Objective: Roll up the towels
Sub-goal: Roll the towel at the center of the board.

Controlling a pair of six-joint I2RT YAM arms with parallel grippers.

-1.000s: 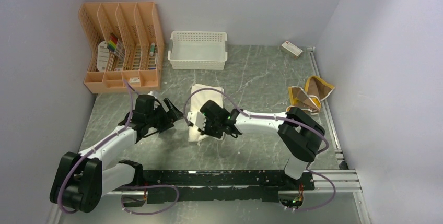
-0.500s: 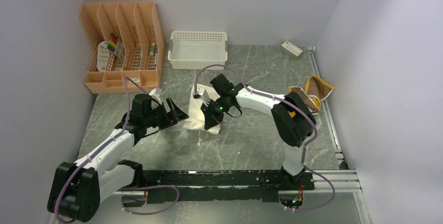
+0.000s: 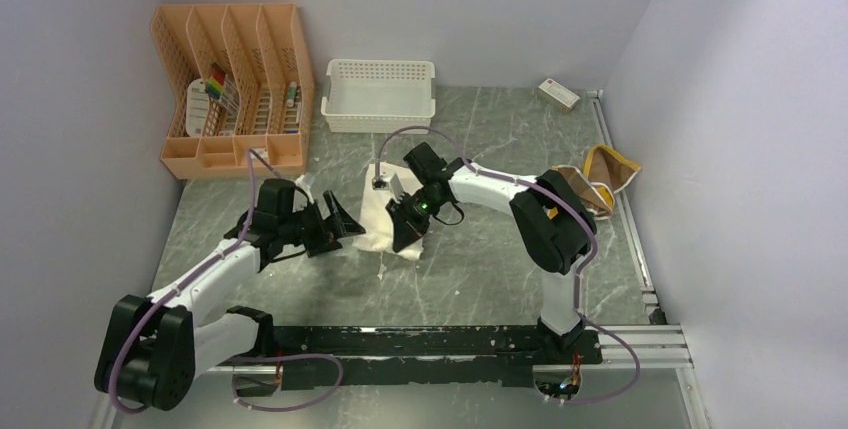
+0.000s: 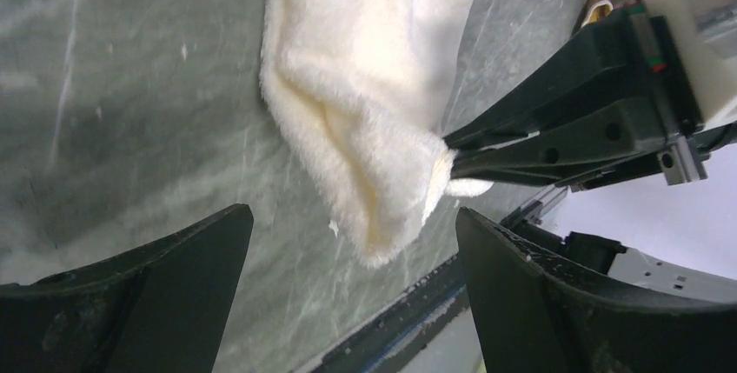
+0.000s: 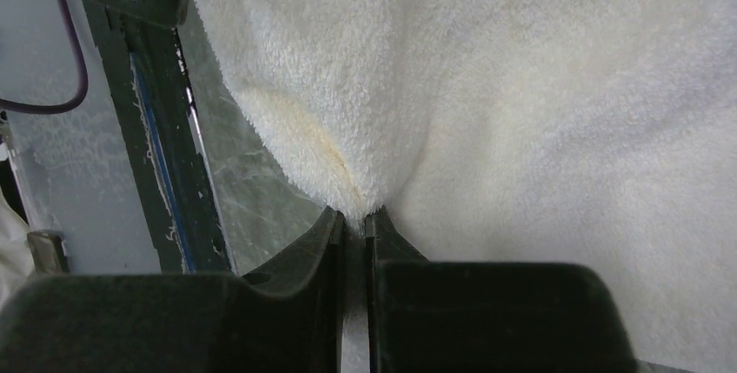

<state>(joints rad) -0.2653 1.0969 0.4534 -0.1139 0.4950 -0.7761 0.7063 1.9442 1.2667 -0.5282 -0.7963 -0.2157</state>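
Top external view: a second ago the white towel (image 3: 370, 221) lay as a long strip towards 6 o'clock with the right wrist low and flat over it. Now its near end is drawn up, so the cloth sits shorter and bunched at the middle of the counter (image 3: 480, 269). The right forearm has swung from a level reach to a line running in from 3 o'clock, with the elbow raised and the wrist tipped down. The right claw (image 3: 404, 237) is pressed together on a fold of the towel's 6 o'clock corner, and the right wrist view shows the pile pinched between both tips. The left arm has crept a little towards 6 o'clock. It reaches in from 8 o'clock with its forearm low, and the left claw (image 3: 345, 229) is spread wide just beside the towel's 9 o'clock edge, gripping nothing. The brown fabric pouches with yellow lining sit at the counter's 3 o'clock edge, well apart from both claws.
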